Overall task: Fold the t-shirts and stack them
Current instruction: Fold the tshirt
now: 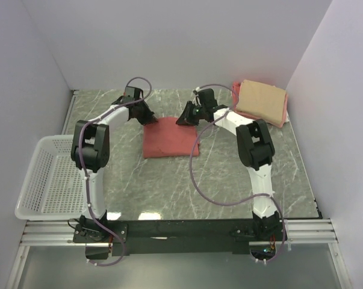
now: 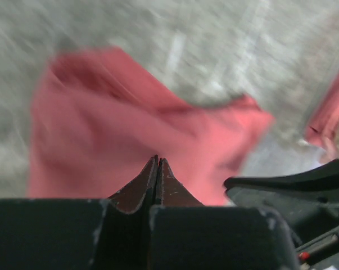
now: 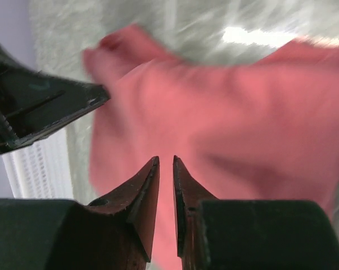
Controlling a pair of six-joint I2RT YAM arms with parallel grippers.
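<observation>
A salmon-red t-shirt [image 1: 169, 137] lies folded into a rough rectangle in the middle of the table. My left gripper [image 1: 150, 115] hovers over its far left corner, and my right gripper [image 1: 184, 117] over its far right corner. In the blurred left wrist view the left gripper [image 2: 158, 159] is shut with nothing between its tips, above the red cloth [image 2: 102, 129]. In the right wrist view the right gripper [image 3: 165, 159] shows a narrow gap with nothing in it, above the red cloth [image 3: 242, 124]. A folded tan t-shirt [image 1: 262, 99] rests on a pink one [image 1: 282, 117] at the back right.
A white mesh basket [image 1: 46, 177] stands off the table's left edge. Purple-grey walls close in the table at the back and on both sides. Cables loop from both arms, the right one [image 1: 199, 174] hanging over the table just right of the red shirt.
</observation>
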